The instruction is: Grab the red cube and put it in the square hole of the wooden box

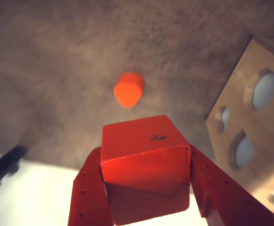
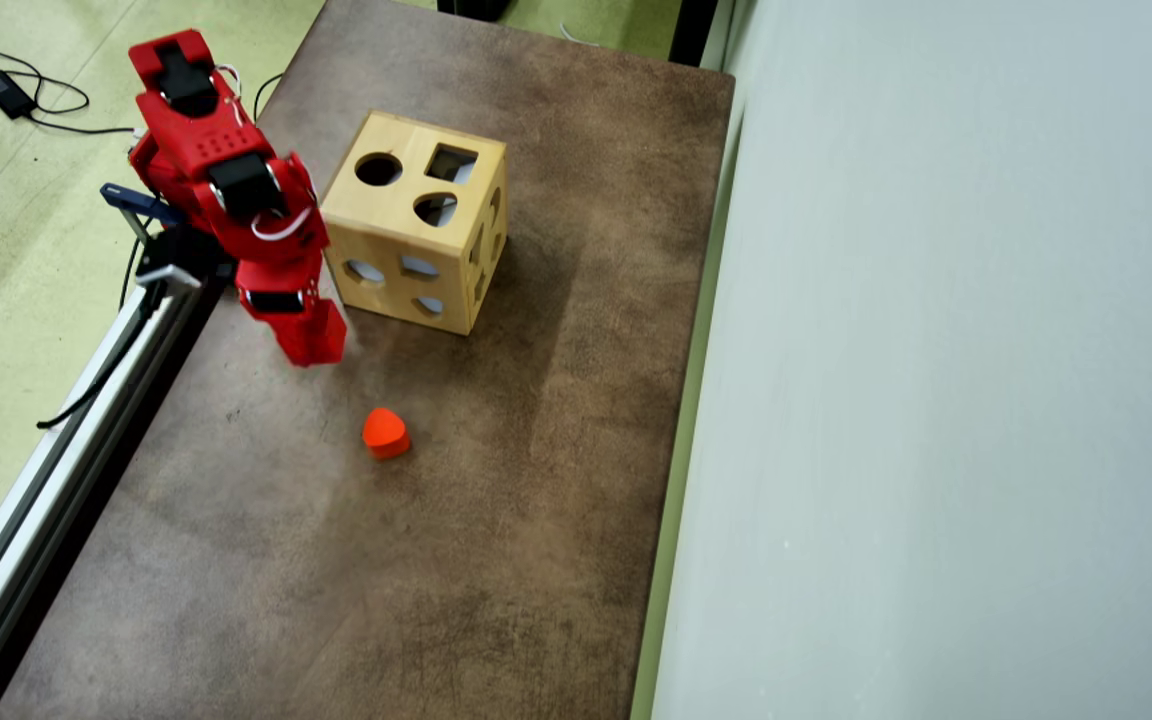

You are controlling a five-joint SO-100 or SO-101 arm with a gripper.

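Observation:
The red cube [image 1: 144,150] fills the lower middle of the wrist view, clamped between my two red fingers [image 1: 87,193], and it is lifted above the brown table. My gripper [image 1: 146,162] is shut on it. From overhead, the gripper [image 2: 311,342] hangs just left of the wooden box [image 2: 406,255], and the cube blends into the red fingers there. The square hole [image 2: 451,163] lies on the box's top face, beside a round hole and a teardrop-shaped hole. The wrist view catches only a side face of the box [image 1: 264,136] at the right edge.
An orange rounded block [image 2: 385,433] lies on the brown table [image 2: 456,560] in front of the gripper and also shows in the wrist view [image 1: 128,89]. A metal rail [image 2: 56,460] runs along the table's left edge. A pale panel [image 2: 936,400] borders the right side.

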